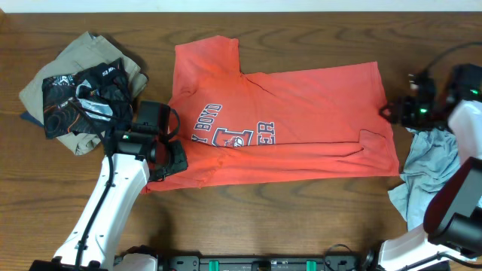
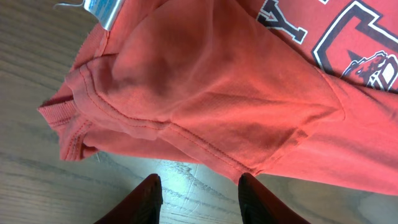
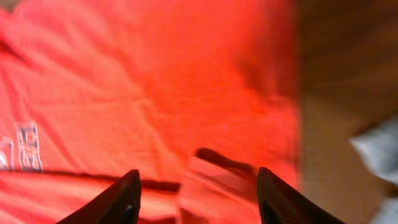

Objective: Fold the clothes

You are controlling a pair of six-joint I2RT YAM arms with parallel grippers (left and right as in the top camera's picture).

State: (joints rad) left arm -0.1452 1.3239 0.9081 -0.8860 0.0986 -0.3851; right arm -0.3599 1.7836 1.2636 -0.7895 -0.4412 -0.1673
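Observation:
An orange-red T-shirt [image 1: 301,120] with dark lettering lies spread across the middle of the table, one sleeve sticking out flat at the upper left. My left gripper [image 1: 162,162] is open and empty at the shirt's lower left corner. In the left wrist view its fingers [image 2: 199,186] are over bare wood, just short of the shirt's bunched sleeve [image 2: 186,93]. My right gripper [image 1: 393,111] is open at the shirt's right edge. In the blurred right wrist view its fingers [image 3: 198,180] hover over the shirt's cloth [image 3: 155,81], holding nothing.
A pile of clothes, khaki [image 1: 56,75] under a black patterned piece [image 1: 79,102], sits at the far left. A grey garment [image 1: 429,169] lies at the right edge, also visible in the right wrist view [image 3: 379,149]. Bare wood runs along the front [image 1: 286,218].

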